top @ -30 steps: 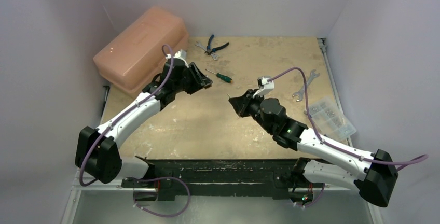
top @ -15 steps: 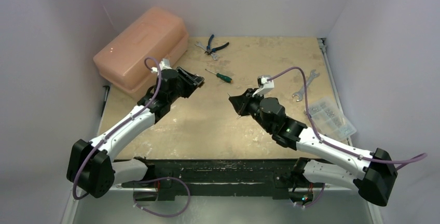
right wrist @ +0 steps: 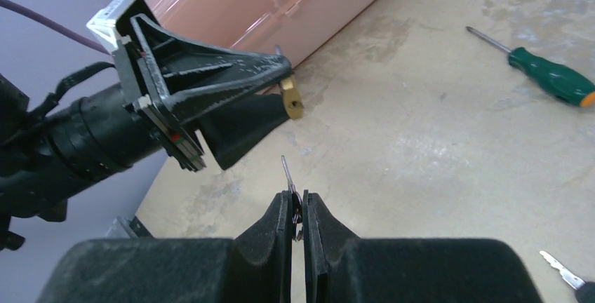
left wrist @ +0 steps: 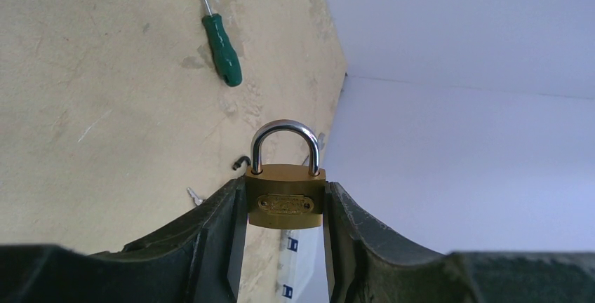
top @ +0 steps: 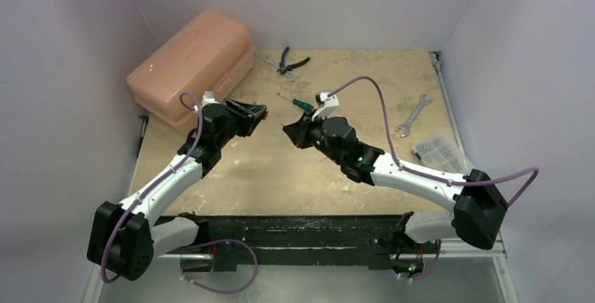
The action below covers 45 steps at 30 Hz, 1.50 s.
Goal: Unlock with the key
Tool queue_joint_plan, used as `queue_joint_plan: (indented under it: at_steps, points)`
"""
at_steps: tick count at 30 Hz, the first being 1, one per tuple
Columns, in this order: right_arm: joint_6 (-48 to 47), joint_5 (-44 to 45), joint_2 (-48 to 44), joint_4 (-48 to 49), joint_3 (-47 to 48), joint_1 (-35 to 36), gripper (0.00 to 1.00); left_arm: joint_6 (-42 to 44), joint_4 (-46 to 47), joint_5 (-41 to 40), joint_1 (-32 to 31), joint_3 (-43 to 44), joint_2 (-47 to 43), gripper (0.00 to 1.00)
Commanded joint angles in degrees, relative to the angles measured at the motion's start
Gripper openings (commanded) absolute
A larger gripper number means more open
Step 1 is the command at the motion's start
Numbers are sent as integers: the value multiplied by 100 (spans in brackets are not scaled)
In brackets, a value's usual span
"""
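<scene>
My left gripper point(left wrist: 284, 189) is shut on a brass padlock point(left wrist: 284, 203), squeezing its body from both sides. The steel shackle point(left wrist: 285, 129) stands closed above the fingers. In the top view the left gripper point(top: 261, 112) points right, just in front of the pink box. My right gripper point(right wrist: 297, 198) is shut on a small silver key point(right wrist: 286, 173), whose blade sticks out past the fingertips. In the right wrist view the padlock point(right wrist: 291, 99) hangs a short way beyond the key tip, and the two are apart. The right gripper point(top: 288, 131) faces the left one at mid-table.
A pink toolbox point(top: 193, 61) fills the back left. A green-handled screwdriver point(top: 298, 103) lies just behind the grippers. Pliers point(top: 288, 61) lie at the back. A wrench point(top: 414, 115) and a clear parts box point(top: 445, 159) are on the right. Another key point(right wrist: 561, 269) lies on the table.
The right arm has swung left, bringing the key close to the padlock. The left gripper has drawn back slightly to the left, still holding the padlock.
</scene>
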Motion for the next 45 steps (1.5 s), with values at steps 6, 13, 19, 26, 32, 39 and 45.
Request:
queue_joint_plan:
  at_steps: [6, 13, 19, 26, 32, 39, 45]
  points:
    - [-173, -297, 574, 450, 719, 33, 0, -512, 1154, 617, 145, -222, -145, 0]
    - [-173, -257, 770, 443, 804, 30, 0, -568, 1215, 986, 205, -175, 72, 0]
    - [-174, -287, 876, 496, 857, 30, 0, -479, 1135, 861, 205, -184, 15, 0]
    - [-259, -173, 1001, 426, 1013, 27, 0, -430, 1095, 926, 196, -130, 74, 0]
    - [-240, -13, 1088, 308, 1133, 27, 0, -390, 1026, 936, 196, -95, 94, 0]
    - [-218, 196, 1205, 89, 1263, 18, 0, -347, 1019, 883, 196, -102, 37, 0]
    - [-214, 236, 1268, 22, 1304, -16, 0, -321, 1016, 861, 197, -105, 7, 0]
